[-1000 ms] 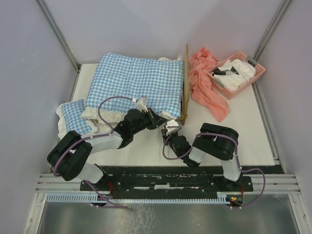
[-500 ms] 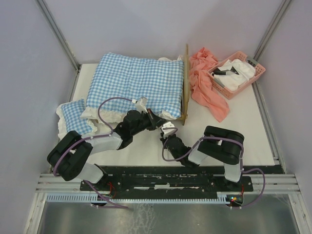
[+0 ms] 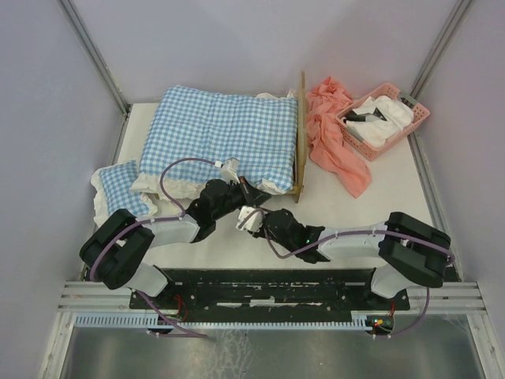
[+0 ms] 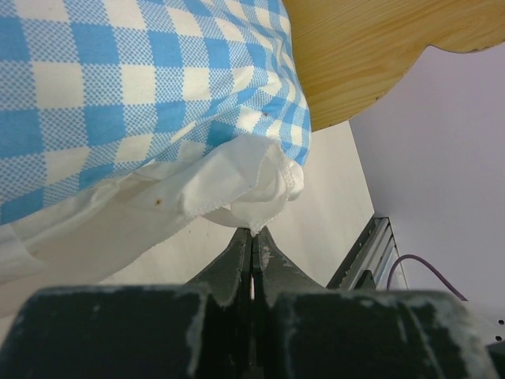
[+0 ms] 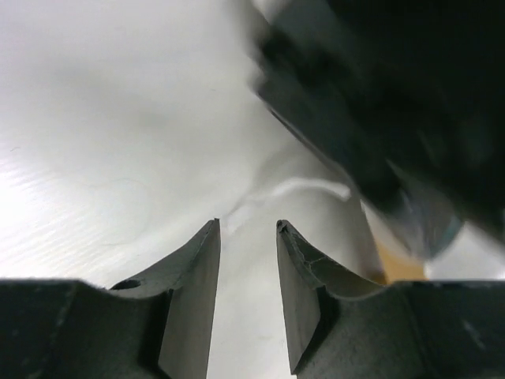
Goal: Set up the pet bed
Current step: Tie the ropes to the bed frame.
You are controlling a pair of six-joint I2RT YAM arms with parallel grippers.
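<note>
The pet bed shows mainly as its light-wood headboard (image 3: 300,134) (image 4: 363,47), standing edge-on at the right side of the blue-and-white checked cushion (image 3: 225,130) (image 4: 134,87) that covers the frame. My left gripper (image 3: 254,193) (image 4: 253,233) is shut on the tip of the cushion's white frill (image 4: 237,185) at its near right corner. My right gripper (image 3: 246,219) (image 5: 247,225) hovers low over the white table just in front of the left one. It is open, with nothing between its fingers.
A small checked pillow (image 3: 118,185) lies at the left. A pink cloth (image 3: 335,138) is heaped right of the headboard. Beside it, a pink basket (image 3: 416,118) holds white items. Metal rails (image 3: 442,213) edge the table.
My right gripper has opened and turned, its arm stretching out while it stays close under the left gripper. The left gripper keeps its hold on the frill.
</note>
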